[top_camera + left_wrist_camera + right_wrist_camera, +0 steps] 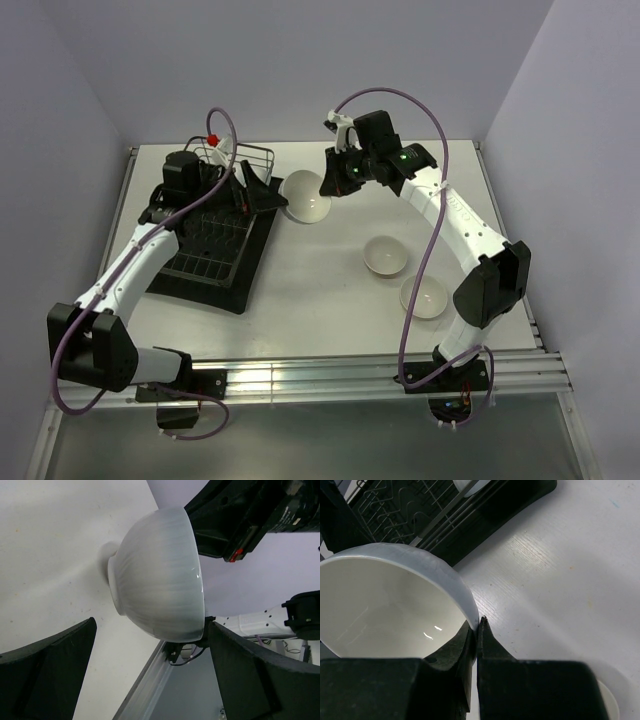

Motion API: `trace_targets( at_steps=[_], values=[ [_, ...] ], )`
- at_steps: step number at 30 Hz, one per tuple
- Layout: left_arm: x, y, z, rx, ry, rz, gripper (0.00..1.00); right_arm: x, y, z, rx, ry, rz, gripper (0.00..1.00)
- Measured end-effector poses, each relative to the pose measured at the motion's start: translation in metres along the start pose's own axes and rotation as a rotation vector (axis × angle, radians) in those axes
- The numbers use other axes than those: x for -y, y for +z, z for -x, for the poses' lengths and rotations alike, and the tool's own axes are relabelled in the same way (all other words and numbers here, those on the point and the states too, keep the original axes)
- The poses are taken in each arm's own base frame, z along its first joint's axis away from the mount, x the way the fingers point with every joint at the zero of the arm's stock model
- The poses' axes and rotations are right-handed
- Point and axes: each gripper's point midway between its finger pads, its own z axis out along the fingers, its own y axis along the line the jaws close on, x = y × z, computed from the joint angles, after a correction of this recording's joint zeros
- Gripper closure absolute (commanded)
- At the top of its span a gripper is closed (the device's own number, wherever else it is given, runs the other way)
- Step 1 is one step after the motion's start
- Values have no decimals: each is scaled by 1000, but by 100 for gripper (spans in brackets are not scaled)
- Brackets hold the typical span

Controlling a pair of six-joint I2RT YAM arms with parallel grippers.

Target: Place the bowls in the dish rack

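We list, on the table (320, 295): a first bowl (423, 296) nearest, a second bowl (385, 255) just beyond it. To the left, the dish rack (215, 230) on its black tray (232, 292). Farther back, the left pincer (250, 195) is wide open and empty, facing a third bowl (305, 195). The right pincer (335, 180) is clamped on that bowl's rim, just right of the rack.

White-shelled arms (455, 215) with black joints (495, 285), black claws (476, 639) and purple cables (427, 255) (a green light (402, 157) on the right).
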Motion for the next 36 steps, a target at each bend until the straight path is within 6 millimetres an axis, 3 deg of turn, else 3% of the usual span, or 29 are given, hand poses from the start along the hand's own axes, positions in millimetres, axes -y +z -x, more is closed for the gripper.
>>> trace_targets(
  at_steps=[18,26,30,32,33,34,36],
  values=[
    [10,22,-4,39,-120,-60,3,-8,0,-1,-5,11,44,100],
    [11,24,-6,40,-168,-80,31,-10,0,-1,-8,9,50,100],
    [11,24,-6,40,-170,-85,59,-11,0,-2,-10,9,55,100],
    [11,24,-7,39,-169,-88,75,-11,0,-3,-14,8,58,92],
    [11,24,-8,38,-169,-88,90,-11,0,-3,-14,7,58,89],
    [10,24,-8,37,-168,-89,97,-12,0,-3,-16,8,59,74],
    [9,24,-9,37,-167,-86,100,-14,0,-4,-19,13,73,57]
  ],
)
